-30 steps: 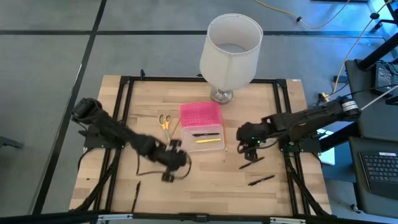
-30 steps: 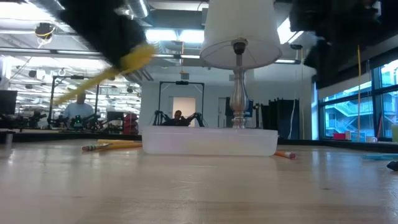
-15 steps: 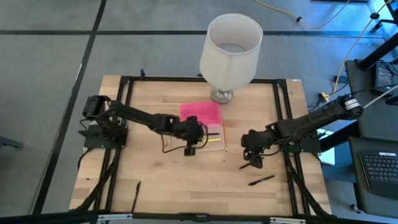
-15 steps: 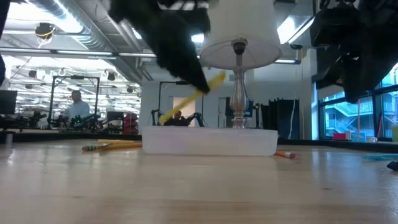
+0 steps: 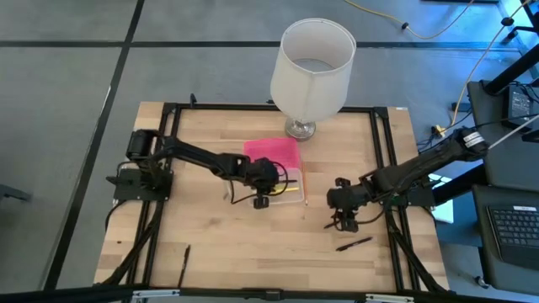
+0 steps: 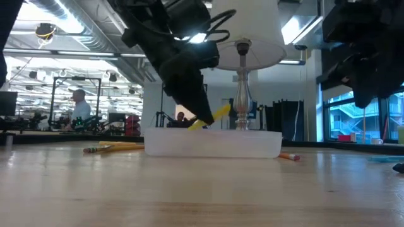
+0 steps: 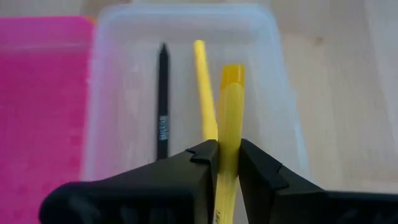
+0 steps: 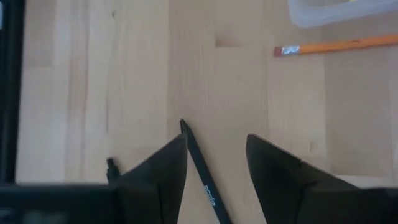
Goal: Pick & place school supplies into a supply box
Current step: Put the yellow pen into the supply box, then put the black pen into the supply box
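Left claw point(image 7: 228, 163) over the open box point(image 7: 277, 93), fingers pinched on a yellow marker point(image 7: 230, 106); the marker slants down from the claw into the box, tip low, seen in the low view just above the box rim. Ahead of the claw, inside the box: a black pen point(image 7: 163, 99) and a yellow pencil point(image 7: 202, 81) lying side by side. Pink lid point(image 7: 37, 93) lies beside the box, off to the claw's side.

Right claw point(image 8: 216, 155) low over the worktop point(image 8: 261, 81), fingers apart, holding nothing. A black pen point(image 8: 200, 165) lies between its fingers on the wood. Farther ahead of it, an orange pencil point(image 8: 336, 45) just beside the box corner.
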Action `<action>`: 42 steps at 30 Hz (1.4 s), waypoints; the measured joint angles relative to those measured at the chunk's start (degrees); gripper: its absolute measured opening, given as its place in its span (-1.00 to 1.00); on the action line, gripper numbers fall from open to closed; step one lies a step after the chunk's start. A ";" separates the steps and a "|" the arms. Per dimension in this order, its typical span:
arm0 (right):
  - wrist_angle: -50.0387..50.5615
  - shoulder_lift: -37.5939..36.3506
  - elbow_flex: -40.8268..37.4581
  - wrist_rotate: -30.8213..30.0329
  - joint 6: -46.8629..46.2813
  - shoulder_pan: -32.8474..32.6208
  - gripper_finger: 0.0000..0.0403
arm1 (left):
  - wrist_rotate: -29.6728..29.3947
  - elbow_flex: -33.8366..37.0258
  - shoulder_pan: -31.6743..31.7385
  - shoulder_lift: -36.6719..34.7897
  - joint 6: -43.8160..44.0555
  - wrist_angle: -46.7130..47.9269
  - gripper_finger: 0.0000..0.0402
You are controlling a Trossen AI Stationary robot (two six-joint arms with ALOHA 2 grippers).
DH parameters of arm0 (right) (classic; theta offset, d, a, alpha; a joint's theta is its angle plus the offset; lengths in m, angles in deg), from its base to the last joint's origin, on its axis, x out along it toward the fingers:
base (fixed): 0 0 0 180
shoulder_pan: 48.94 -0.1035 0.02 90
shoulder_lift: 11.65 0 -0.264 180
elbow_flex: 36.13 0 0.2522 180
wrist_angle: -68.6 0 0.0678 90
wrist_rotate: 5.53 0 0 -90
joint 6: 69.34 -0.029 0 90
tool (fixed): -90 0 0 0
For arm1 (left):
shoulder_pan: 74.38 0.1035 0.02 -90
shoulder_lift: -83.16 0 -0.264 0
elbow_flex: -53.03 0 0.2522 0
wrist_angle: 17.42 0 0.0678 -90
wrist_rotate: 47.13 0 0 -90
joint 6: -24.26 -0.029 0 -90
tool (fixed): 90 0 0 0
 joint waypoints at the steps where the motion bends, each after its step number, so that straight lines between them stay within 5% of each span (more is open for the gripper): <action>1: -0.17 0.48 0.00 -0.47 0.00 -0.19 -0.16 | 0.56 0.06 -0.02 0.30 0.28 0.54 -0.80; 21: -3.92 19.26 0.24 -1.50 3.10 -7.92 -0.16 | 0.70 0.10 -0.07 2.45 1.47 0.01 -0.70; 33: -3.62 19.64 0.22 -3.84 2.86 -9.10 -0.17 | 0.68 0.11 -0.07 2.43 1.14 -0.01 -0.71; 42: -3.26 19.64 0.15 -4.03 2.87 -9.04 -0.54 | 0.69 0.10 -0.13 2.34 0.57 -2.74 -0.71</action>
